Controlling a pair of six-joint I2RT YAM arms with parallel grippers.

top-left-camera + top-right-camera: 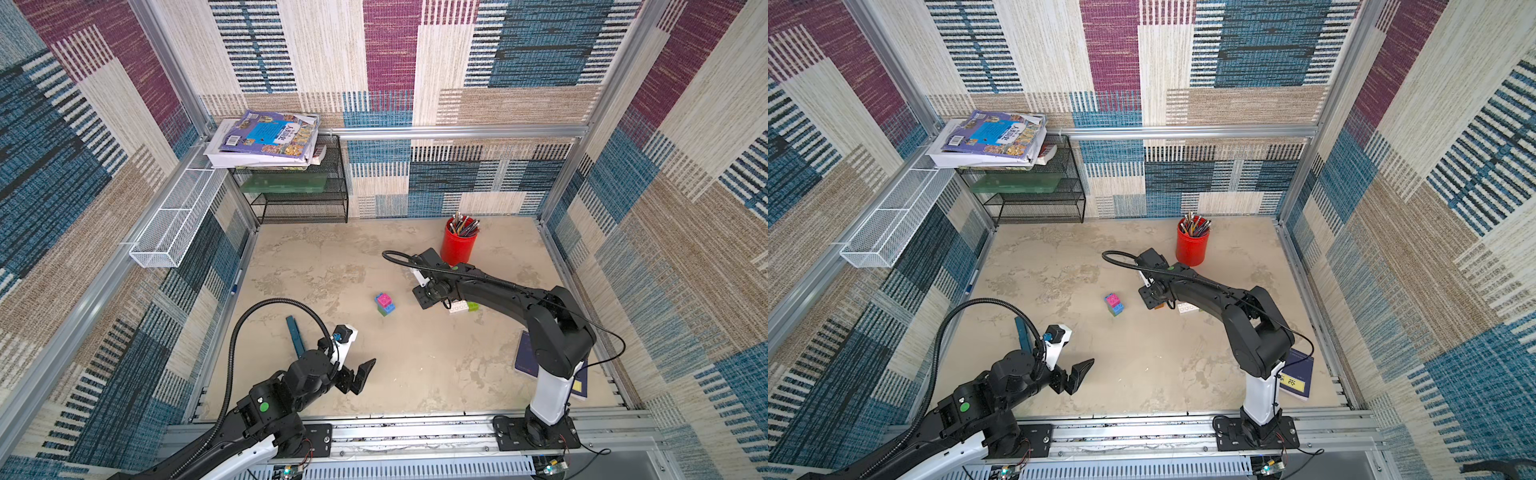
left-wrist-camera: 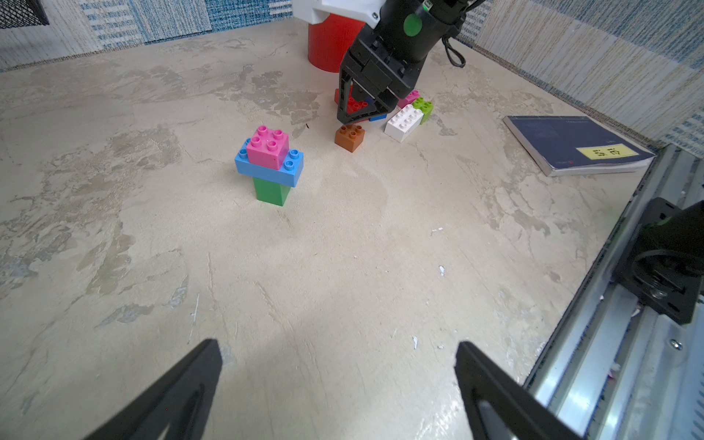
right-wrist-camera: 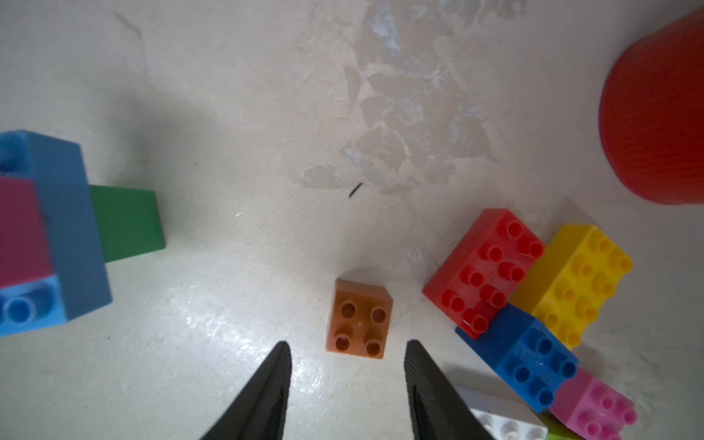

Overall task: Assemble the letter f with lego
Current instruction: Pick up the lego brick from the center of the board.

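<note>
pickup in hand: right gripper (image 3: 348, 344) is hovering half-parted and empty by the orange brick (image 3: 360, 318) — lying beside the loose pile (image 3: 525, 335), apart from the pink-blue-green stack (image 2: 269, 164). next, likely, lowering and squeezing squarely. left gripper (image 2: 337, 354) is hanging wide, empty.

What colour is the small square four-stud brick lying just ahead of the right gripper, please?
Orange; the small square brick shows best in the right wrist view.
</note>
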